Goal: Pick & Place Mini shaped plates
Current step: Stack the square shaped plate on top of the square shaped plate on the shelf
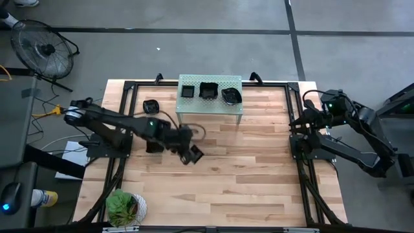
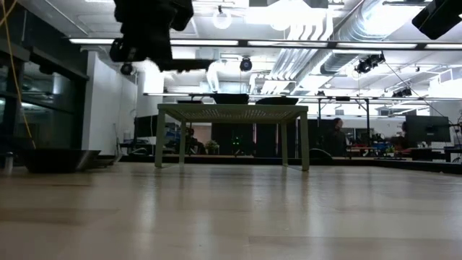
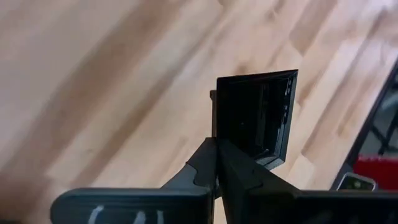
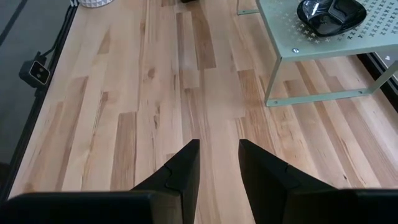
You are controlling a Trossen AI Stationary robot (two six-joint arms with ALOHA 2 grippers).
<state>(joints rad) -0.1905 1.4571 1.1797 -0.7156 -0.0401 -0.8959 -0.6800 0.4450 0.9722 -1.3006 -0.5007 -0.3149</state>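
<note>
- Mini shaped plates, from my high view: three sit on the pale green perforated shelf [image 1: 210,103] at the far side of the tabletop [image 1: 246,175] — a square one [image 1: 187,91], a middle one [image 1: 208,90] and a rounder one [image 1: 231,96]. A fourth plate [image 1: 151,105] lies on the wood just left of the shelf. The left gripper [image 1: 192,154] is out over the tabletop in front of the shelf with a square black plate [image 1: 195,154] at its tip. The right gripper [image 1: 304,120] is parked at the right edge of the tabletop. A small potted plant [image 1: 123,207] stands in the near left corner.
- Low view: I see what the overhead cannot, that the left arm is lifted well clear of the wood. The shelf [image 2: 231,112] stands on its legs with dark plate rims just showing on top, and one plate [image 2: 56,159] rests on the tabletop at far left.
- Left wrist view: the jaws are pinched tight on the rim of the square plate [image 3: 256,115], which hangs tilted above the boards.
- Right wrist view: the jaws stand partly open with nothing between them; the rounder plate [image 4: 331,15] lies on the shelf [image 4: 323,50] corner.
</note>
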